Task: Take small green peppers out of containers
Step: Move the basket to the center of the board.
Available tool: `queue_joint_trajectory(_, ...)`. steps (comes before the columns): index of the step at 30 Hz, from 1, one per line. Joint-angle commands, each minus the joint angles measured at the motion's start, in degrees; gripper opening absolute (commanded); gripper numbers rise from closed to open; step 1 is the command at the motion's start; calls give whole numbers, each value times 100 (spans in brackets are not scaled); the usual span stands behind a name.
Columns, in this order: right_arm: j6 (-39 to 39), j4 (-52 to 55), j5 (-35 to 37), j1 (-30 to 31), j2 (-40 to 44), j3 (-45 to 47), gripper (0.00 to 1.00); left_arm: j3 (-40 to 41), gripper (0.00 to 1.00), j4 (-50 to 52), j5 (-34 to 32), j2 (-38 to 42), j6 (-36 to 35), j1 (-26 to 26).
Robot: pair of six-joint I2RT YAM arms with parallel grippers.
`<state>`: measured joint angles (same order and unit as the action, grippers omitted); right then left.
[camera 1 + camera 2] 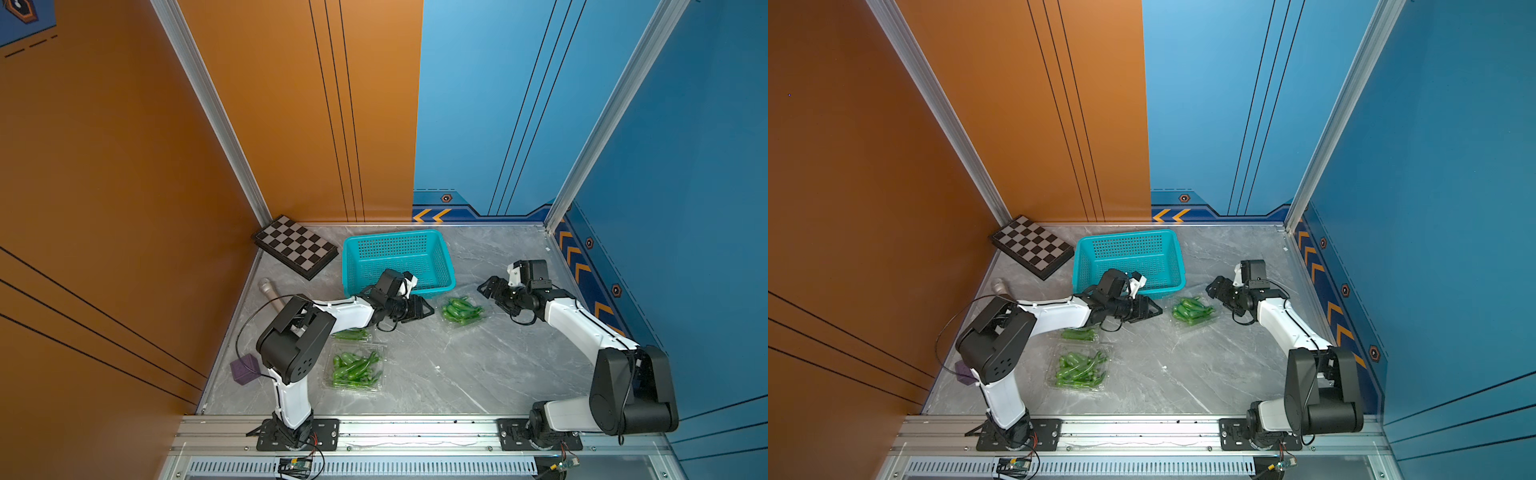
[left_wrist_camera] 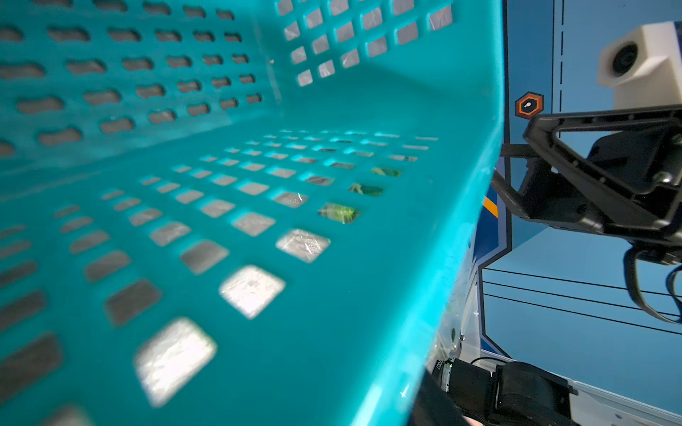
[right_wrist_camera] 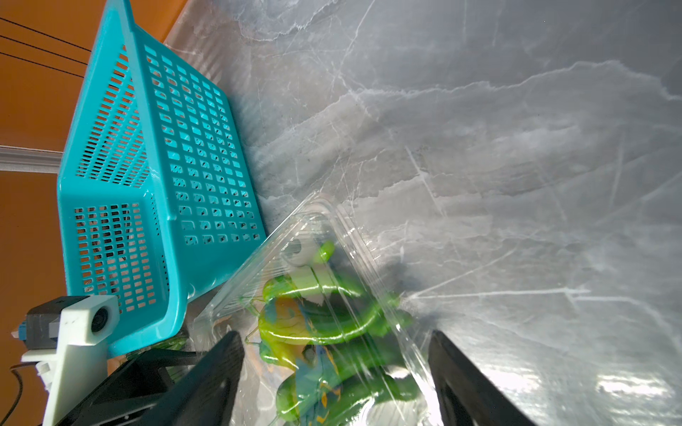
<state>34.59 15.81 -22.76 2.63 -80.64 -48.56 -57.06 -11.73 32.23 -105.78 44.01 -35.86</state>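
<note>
Sitting on the grey marble table [image 1: 478,374]: teal basket [image 1: 361,257] upright at back centre, chessboard [image 1: 295,245] in the far-left corner beside it. Three clear boxes: right container [image 1: 457,326] just in front of the basket's right end, near-left container [image 1: 379,350] towards the front, middle-left container [image 1: 369,339] just behind that, partly under the left arm. Left gripper [image 1: 428,309] hangs at the basket's near rim, pointing at the right container; can't tell if the jaws are spread or pinching. Right gripper [image 1: 485,286] sits just right of the right container, jaws spread wide. In the right wrist view the box shows between its fingers; contact unclear. Purple block [image 1: 243,370] at the left edge. Small green peppers [image 1: 461,309] are all under clear plastic inside the three boxes, long axes mostly left-right, skewed slightly far-right. Tip direction is mixed and too small to call.
</note>
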Motion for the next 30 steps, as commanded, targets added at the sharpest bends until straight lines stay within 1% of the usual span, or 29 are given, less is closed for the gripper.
queue_joint_trajectory(1, 57, -70, -52, -60, -53, -137, 81, -25, 50, 344, 34, -328, 113, -77)
queue_joint_trajectory(4, 47, -84, -69, -100, -15, -93, 81, 18, 50, 346, -22, -319, 144, -144)
queue_joint_trajectory(10, -5, -180, -222, -234, 148, 107, 83, 291, 49, 349, -358, 147, 176, -293)
queue_joint_trajectory(14, -31, -297, -322, -289, 279, 223, 83, 283, 50, 355, -556, 367, 121, -396)
queue_joint_trajectory(20, -66, -333, -474, -386, 350, 292, 85, 173, 51, 463, -599, 542, -6, -395)
queue_joint_trajectory(26, -83, -371, -565, -457, 240, 215, 87, 240, 51, 740, -899, 1122, -110, -539)
queue_joint_trajectory(30, -92, -421, -555, -481, 271, 225, 88, 548, 52, 823, -904, 1466, -7, -690)
